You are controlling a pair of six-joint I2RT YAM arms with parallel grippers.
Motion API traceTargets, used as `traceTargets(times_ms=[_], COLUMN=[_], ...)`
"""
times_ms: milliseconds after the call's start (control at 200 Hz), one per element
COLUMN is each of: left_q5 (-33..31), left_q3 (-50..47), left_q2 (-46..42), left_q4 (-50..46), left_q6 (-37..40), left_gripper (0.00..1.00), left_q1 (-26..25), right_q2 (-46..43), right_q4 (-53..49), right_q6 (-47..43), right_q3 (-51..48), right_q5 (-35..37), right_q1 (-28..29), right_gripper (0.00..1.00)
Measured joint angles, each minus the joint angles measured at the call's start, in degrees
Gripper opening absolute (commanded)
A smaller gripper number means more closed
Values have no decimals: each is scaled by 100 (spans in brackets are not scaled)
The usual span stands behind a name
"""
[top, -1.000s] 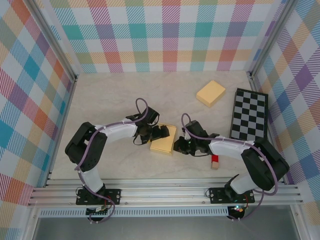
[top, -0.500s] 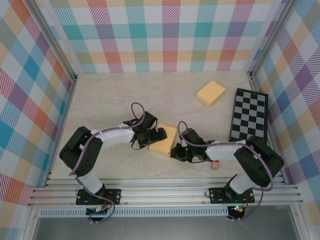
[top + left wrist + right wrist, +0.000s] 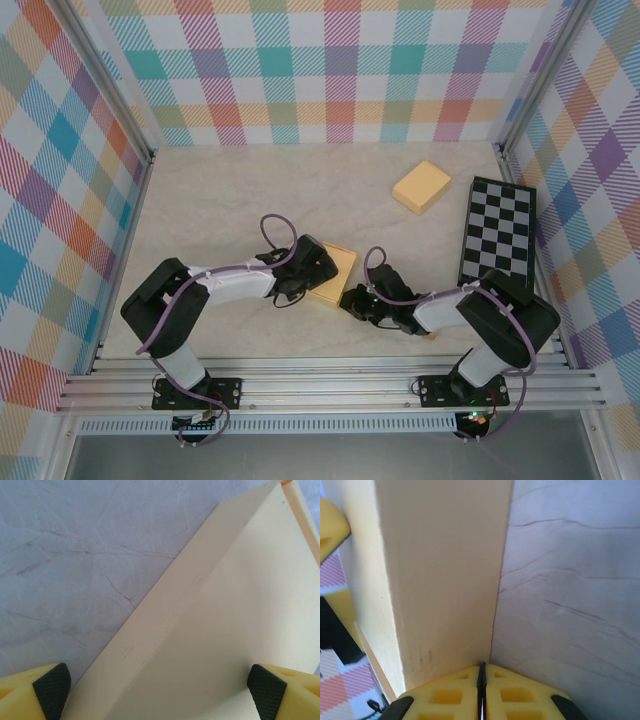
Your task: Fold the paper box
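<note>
Paper box [image 3: 337,272] lies on the pale marbled surface [image 3: 220,200] near its front middle, between the two arms, its tan top panel facing up. The left pincer [image 3: 313,267] sits over the box's left side with its jaws spread wide. From the left wrist, one black pad [image 3: 51,689] hangs above the bare surface [image 3: 75,555] just beside the box's [image 3: 225,630] folded edge, while the other sits over the cream panel itself, so the left pincer [image 3: 159,694] straddles that edge without pinching it. The right pincer [image 3: 356,300] is low at the box's near right corner. From the right wrist, the right pincer [image 3: 482,677] has its yellow fingers [image 3: 445,697] pressed together with nothing between them, their tips right at the bottom edge of an upright box wall [image 3: 445,580] where it meets the surface [image 3: 570,605]. Well apart at the back right lie a second tan box [image 3: 421,186] and, beside it, a black-and-white checkered board [image 3: 500,230].
</note>
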Motion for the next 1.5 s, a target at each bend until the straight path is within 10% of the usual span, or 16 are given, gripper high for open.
traceTargets(times_ms=[535,795,975,1500], left_q5=[2,380,544,1036], left_q3=[306,1231,2302,3366], left_q2=[120,402,835,2214], left_q4=[-365,-1366,-1637,-1735], left_q6=[-330,901,1808,2483], left_gripper=[95,96,95,94], left_q1=[-13,651,883,896], right_q2=[-1591,-2588,-1617,1235], right_q4=[-1875,-3143,-3519,-2439], right_q6=[168,-1532,-2828,-3458], right_q3=[210,256,1158,2271], right_q5=[1390,256,-874,-2111], right_q1=[459,-1668,-2643,-2717], right_gripper=[11,12,11,11])
